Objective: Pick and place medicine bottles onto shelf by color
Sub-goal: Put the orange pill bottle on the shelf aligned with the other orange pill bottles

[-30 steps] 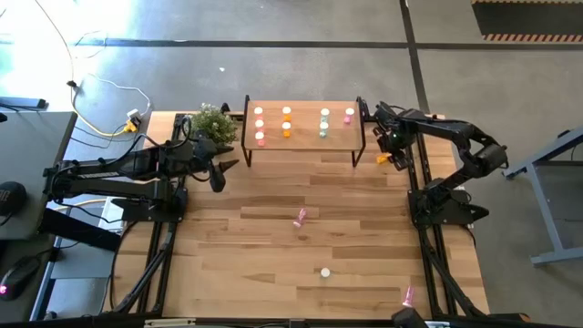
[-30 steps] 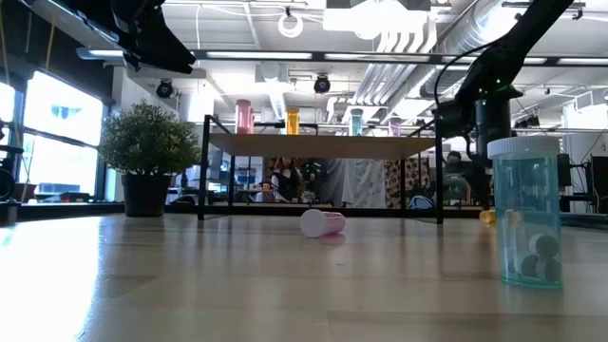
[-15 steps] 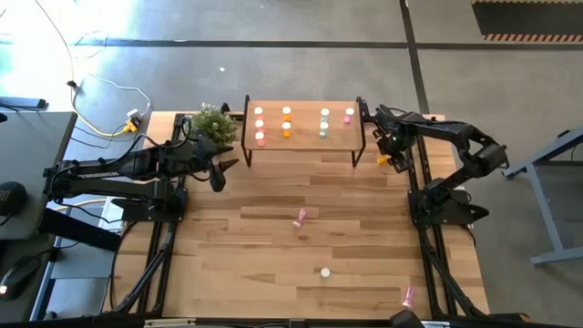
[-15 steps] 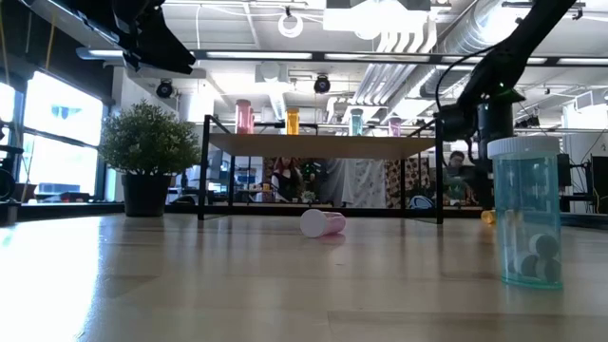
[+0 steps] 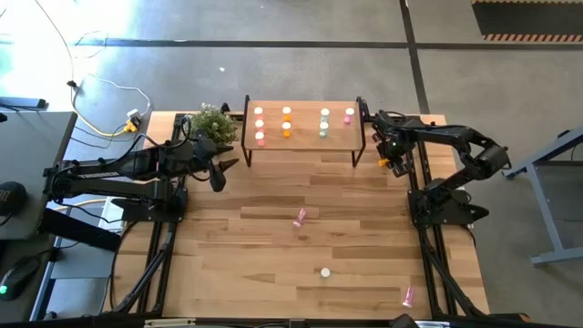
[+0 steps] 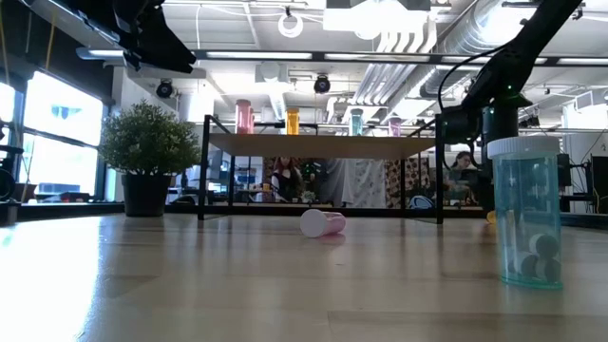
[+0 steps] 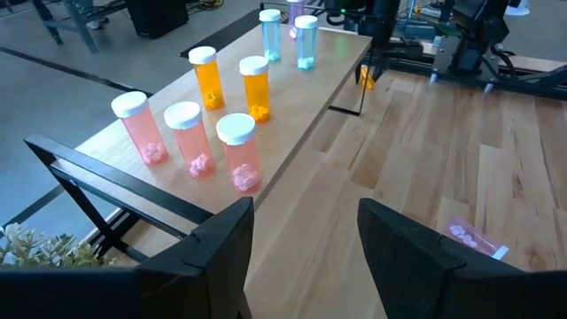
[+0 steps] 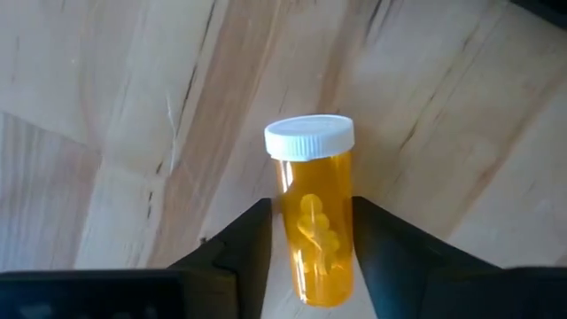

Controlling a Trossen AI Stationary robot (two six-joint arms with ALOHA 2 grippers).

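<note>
An orange medicine bottle [image 8: 314,217] with a white cap lies on its side on the table, right of the shelf [image 5: 301,146]. It also shows in the high view [image 5: 383,161]. My right gripper [image 8: 310,232] points down over it, open, one finger on each side of the bottle's body with narrow gaps. On the shelf stand three pink bottles [image 7: 190,137], two orange [image 7: 254,87], two pale green [image 7: 306,40] and one more pinkish [image 5: 349,115]. My left gripper [image 7: 306,230] is open and empty near the shelf's left end [image 5: 219,169]. My right gripper has its fingers [image 8: 257,235] beside the two long sides of the orange bottle's body, coming from above and lying along the bottle. Whether they touch it, I cannot tell. The bottle lies on the table.
A pink bottle [image 5: 300,217] lies at mid-table, a pale green one [image 6: 525,214] stands nearer the front edge [image 5: 325,271], and another pink one [image 5: 407,295] lies at the front right. A potted plant [image 5: 212,123] stands left of the shelf.
My right gripper has come down beside the shelf's right end toward the orange bottle, shifting a little toward the table's near edge. The bottle has stayed where it lay.
</note>
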